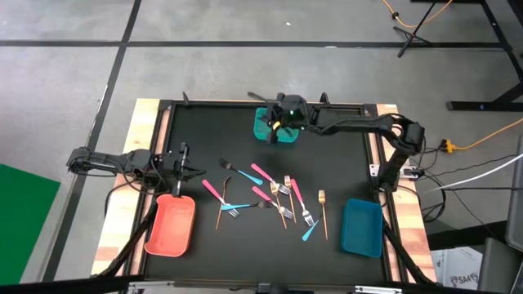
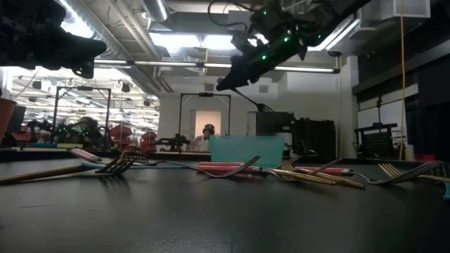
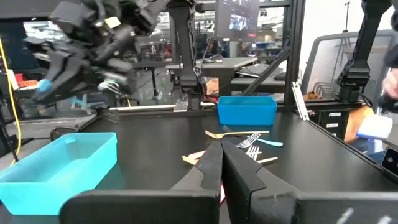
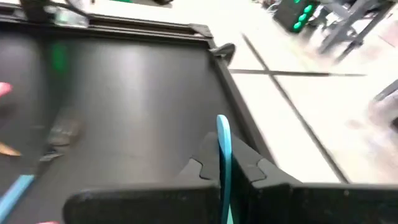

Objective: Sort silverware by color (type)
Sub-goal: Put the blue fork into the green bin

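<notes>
Several forks with pink [image 1: 261,174], light-blue [image 1: 233,207] and gold [image 1: 323,214] handles lie flat in a loose heap mid-table, also seen in the low view as forks [image 2: 232,169]. My right gripper [image 1: 274,124] hangs above the teal bin [image 1: 264,131] at the far edge, shut on a light-blue utensil [image 4: 222,140]. My left gripper [image 1: 183,153] hovers near the table's left side, beyond the coral bin [image 1: 172,224], its fingers [image 3: 211,165] shut on nothing. My right gripper pinches the utensil's thin light-blue handle [image 4: 223,155] between its two fingers. The handle runs along the fingers and sticks out past their tips. The utensil is lifted clear of the table; its fork head sticks out from the gripper.
A blue bin [image 1: 362,227] sits at the near right and the coral bin at the near left. The teal bin [image 3: 62,165] stands at the far edge. Raised black rails [image 1: 139,122] border the black mat. Bare mat lies between the heap and the teal bin.
</notes>
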Robot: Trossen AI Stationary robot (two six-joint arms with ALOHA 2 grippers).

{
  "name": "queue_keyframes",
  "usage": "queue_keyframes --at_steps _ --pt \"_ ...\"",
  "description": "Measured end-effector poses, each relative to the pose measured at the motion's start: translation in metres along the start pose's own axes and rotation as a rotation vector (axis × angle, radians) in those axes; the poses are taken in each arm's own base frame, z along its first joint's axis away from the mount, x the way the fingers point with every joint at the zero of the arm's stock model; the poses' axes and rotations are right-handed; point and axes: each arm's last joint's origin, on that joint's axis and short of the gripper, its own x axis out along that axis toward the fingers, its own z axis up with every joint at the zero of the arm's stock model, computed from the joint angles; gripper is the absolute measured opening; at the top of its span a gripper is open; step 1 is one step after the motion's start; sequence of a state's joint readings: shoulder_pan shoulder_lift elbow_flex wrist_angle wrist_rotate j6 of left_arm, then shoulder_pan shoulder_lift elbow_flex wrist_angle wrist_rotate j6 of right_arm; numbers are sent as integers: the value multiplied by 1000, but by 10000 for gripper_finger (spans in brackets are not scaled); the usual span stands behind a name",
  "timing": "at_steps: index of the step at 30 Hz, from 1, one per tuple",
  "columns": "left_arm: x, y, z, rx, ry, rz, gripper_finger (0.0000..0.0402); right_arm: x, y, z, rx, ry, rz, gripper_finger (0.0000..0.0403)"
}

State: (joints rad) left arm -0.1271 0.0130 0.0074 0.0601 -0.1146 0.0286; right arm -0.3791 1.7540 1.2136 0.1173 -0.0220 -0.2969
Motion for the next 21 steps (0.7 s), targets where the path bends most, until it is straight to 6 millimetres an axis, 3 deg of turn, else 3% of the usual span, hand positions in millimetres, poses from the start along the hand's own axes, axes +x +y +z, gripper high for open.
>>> queue_keyframes --at_steps 10,21 --pt "0 0 -2 2 16 13 0 31 -38 -43 5 18 16 1" --pt "0 1 -2 3 25 35 0 53 -38 -78 30 116 38 1"
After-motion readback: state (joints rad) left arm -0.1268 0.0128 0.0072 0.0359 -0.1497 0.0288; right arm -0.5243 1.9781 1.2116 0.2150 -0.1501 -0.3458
